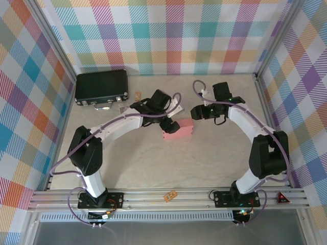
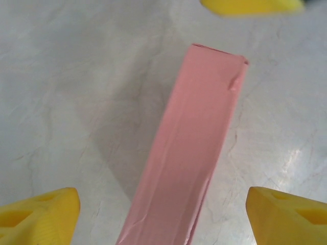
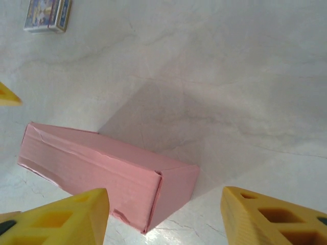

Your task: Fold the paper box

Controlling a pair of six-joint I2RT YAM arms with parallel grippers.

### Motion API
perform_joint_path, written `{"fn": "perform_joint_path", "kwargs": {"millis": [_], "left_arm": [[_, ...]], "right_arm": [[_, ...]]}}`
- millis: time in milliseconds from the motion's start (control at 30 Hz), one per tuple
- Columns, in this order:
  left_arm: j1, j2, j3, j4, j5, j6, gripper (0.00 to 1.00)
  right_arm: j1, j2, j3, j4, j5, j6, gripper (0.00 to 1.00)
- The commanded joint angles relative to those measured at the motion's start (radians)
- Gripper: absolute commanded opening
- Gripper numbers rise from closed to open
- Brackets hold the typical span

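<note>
Marble table, plaid walls. Paper box looks fully folded, shut, 1 corner dented. Left gripper jaws apart, straddling box, no contact. Right gripper jaws apart, empty, beside it. Little left to do.

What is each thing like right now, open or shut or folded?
paper box: folded up and closed, a bit creased, resting on the table
left fingers: open, one on each side of the box, not touching it
right fingers: open, holding nothing, above one end of the box
black case: lid shut, lying flat
</note>
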Motion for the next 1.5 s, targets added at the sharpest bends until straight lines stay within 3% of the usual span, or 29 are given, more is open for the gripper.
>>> {"fn": "perform_joint_path", "kwargs": {"millis": [0, 100, 300, 733, 900, 1167, 1467], "left_arm": [[-0.004, 0.088, 0.105, -0.104, 0.051, 0.119, 0.82], [-0.006, 0.137, 0.165, -0.185, 0.079, 0.148, 0.79], [-0.011, 0.164, 0.166, -0.193, 0.089, 0.169, 0.78], [-0.067, 0.146, 0.048, -0.033, -0.126, 0.21, 0.55], [-0.087, 0.125, 0.002, 0.032, -0.227, 0.217, 0.52], [-0.126, 0.078, -0.13, 0.317, -0.529, 0.279, 0.52], [-0.189, 0.179, -0.246, 0.702, -0.908, 0.483, 0.57]], "right_arm": [[-0.017, -0.052, -0.053, 0.016, 0.017, 0.017, 0.61], [-0.031, -0.089, -0.097, 0.019, 0.028, 0.017, 0.61], [-0.062, -0.139, -0.144, 0.021, 0.03, 0.018, 0.61], [-0.075, -0.169, -0.157, 0.023, 0.047, 0.012, 0.61], [-0.077, -0.169, -0.161, 0.019, 0.053, 0.012, 0.61], [-0.086, -0.176, -0.166, 0.022, 0.064, 0.017, 0.61], [-0.103, -0.185, -0.184, 0.029, 0.069, 0.018, 0.61]]}}
